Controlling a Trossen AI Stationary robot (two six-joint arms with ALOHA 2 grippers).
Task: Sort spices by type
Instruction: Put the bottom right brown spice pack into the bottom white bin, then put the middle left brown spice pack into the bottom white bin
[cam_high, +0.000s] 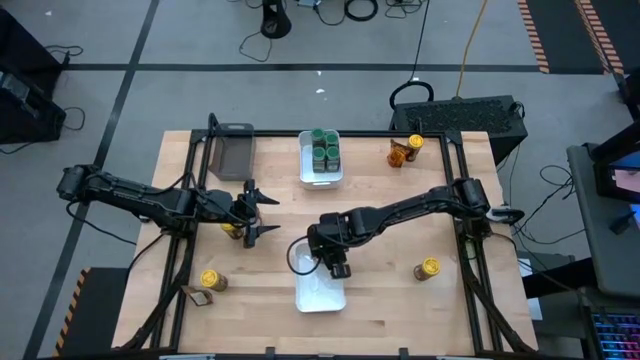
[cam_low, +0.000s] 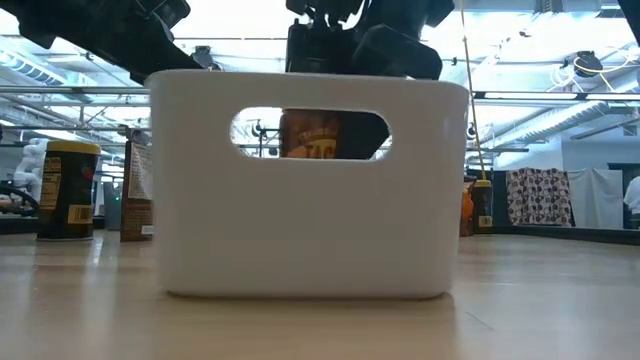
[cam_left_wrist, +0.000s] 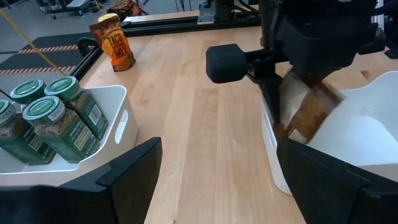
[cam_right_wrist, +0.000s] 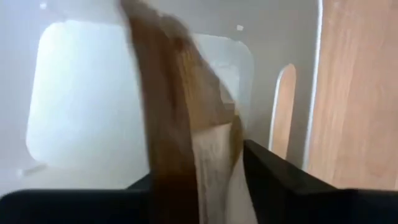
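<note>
My right gripper (cam_high: 336, 264) is over the near white bin (cam_high: 322, 295), opening to let go of a small brown-orange packet (cam_left_wrist: 308, 112). The packet also shows through the bin's handle hole (cam_low: 320, 135). My left gripper (cam_high: 258, 208) is open above the table's left half, beside a yellow-lidded jar (cam_high: 232, 230) that stands on the wood. Several green-lidded jars (cam_high: 324, 148) stand upright in the far white bin (cam_high: 308, 172). Two more yellow-lidded jars (cam_high: 210, 278) (cam_high: 428, 268) stand on the table. My right gripper has the packet's upper end (cam_right_wrist: 208, 155) between its two fingers (cam_right_wrist: 273, 177), coming from above and pointing down. The packet is tilted below the fingers, with its lower part inside the near white bin.
A dark grey tray (cam_high: 232, 150) sits at the far left. A packet (cam_high: 198, 297) lies near the front-left jar. At the far right are a yellow-lidded jar (cam_high: 415, 143) and brown-orange packets (cam_high: 401, 154). Bare wood lies between the two bins.
</note>
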